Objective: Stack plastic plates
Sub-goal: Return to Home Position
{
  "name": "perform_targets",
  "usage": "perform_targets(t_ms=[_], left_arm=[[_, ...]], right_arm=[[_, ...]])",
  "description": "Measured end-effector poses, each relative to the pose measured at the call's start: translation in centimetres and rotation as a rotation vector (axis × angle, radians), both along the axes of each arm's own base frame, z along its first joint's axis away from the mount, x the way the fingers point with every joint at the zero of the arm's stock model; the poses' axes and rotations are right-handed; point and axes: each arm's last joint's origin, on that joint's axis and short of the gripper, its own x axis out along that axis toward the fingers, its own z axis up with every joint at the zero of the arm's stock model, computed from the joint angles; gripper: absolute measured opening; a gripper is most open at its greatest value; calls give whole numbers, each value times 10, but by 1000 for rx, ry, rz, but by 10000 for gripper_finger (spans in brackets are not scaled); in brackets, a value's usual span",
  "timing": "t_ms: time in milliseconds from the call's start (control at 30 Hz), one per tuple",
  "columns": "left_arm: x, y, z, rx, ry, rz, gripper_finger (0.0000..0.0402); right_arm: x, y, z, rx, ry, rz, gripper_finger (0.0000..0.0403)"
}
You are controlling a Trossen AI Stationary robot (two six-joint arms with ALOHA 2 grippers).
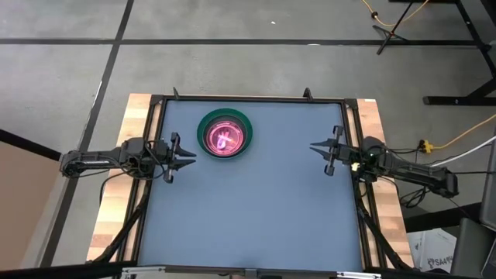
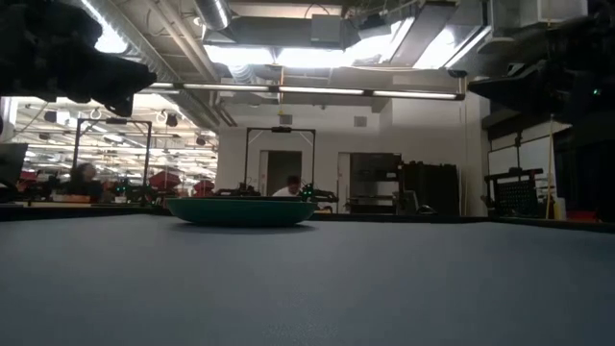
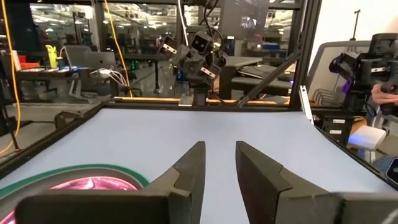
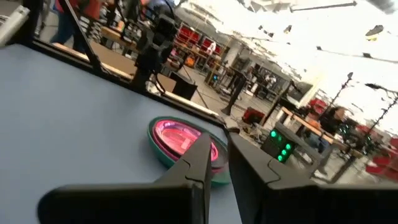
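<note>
The grey tabletop carries only one thing, the plastic plates, gathered into a single pile. It sits toward the far edge and closer to the left edge than to the right. The large dark green plate is at the bottom, and pink translucent ones glow inside its rim. From above I cannot count the layers or tell whether each plate is seated flat. In the low view the pile barely rises above the green rim, so it looks well nested.

My left gripper hangs near the left edge with its tips well above the height of the green rim, not touching it. Its fingers stand a narrow slit apart and hold nothing. My right gripper waits near the right edge, well apart from the pile. It is also narrow, with only a thin gap, and also empty.

By my judgement the stacking is done and only the retreat is left, so the risk lies with my left arm. If it dips deeply while turning, a fingertip could catch the green rim. That would shove the whole pile across the smooth tabletop or jolt the light upper plates askew. Staying high while pulling straight back toward the left edge would avoid this. The right arm has open space around it and little to hit.
</note>
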Motion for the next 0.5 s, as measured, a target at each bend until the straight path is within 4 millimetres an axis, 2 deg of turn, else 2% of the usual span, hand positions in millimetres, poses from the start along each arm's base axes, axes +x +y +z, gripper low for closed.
perform_targets(t_ms=[167, 500], left_arm=[[0, 0, 0, -1, 1, 5, 82], [0, 2, -2, -2, 18, 53, 82]], right_arm=[[-4, 2, 5, -22, -51, 43, 49], [-10, 3, 2, -36, -38, 3, 49]])
